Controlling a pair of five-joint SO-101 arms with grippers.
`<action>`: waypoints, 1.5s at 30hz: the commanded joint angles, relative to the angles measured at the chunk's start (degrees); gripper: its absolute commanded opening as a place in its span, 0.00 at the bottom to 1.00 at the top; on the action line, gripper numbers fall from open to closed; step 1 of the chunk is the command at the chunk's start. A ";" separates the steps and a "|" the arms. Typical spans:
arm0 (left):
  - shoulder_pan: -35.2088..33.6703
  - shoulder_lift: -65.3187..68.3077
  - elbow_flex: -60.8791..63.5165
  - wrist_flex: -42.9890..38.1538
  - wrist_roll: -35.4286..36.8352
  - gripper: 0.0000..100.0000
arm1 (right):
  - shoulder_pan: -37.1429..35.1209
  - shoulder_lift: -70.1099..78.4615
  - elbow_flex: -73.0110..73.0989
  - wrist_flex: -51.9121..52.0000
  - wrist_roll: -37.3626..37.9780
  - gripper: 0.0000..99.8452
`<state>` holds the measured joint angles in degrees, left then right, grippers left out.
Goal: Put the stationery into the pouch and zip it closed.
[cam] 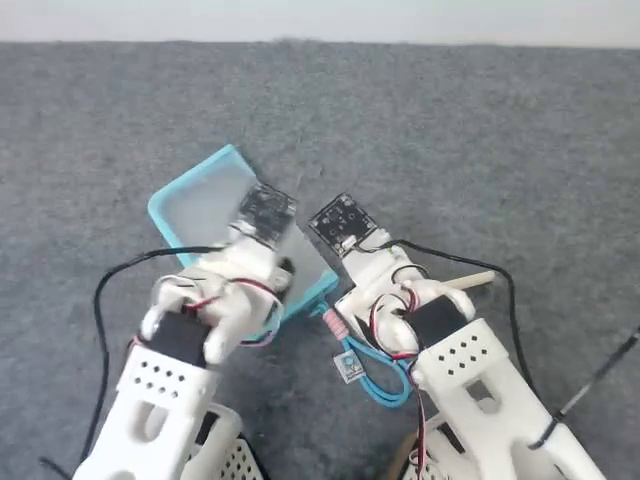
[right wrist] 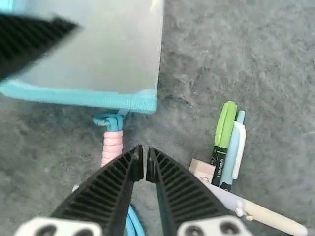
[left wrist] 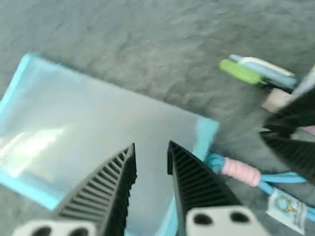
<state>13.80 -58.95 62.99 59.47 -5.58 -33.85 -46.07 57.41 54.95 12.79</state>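
Over the pouch (left wrist: 98, 118), left gripper (left wrist: 151, 147) hangs slightly parted, empty; right gripper (right wrist: 145, 150), closed on nothing, sits beside pink cord sleeve (right wrist: 112, 145); pens (right wrist: 224, 132) nearby.

The left arm (cam: 170, 385) and right arm (cam: 480, 370) are built of white plastic shells, each with a panel of small round holes, set around black servo motors (cam: 435, 320). Thin red, black and white wires (cam: 385, 305) loop between the joints, and a thicker black cable (cam: 103, 300) trails from each arm. A small black circuit board (cam: 342, 222) sits at each wrist. The left gripper (left wrist: 151, 147) and right gripper (right wrist: 144, 152) have black, ribbed, tapering fingers (right wrist: 170, 182) on white mounts (left wrist: 214, 216) with dark screw holes.
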 commanded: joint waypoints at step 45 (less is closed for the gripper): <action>-28.57 4.75 -0.92 -5.36 1.05 0.20 | -5.85 33.63 -20.92 0.66 -6.24 0.11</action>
<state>-14.33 -54.90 65.71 56.75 -5.58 -37.80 -7.82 37.27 56.18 7.69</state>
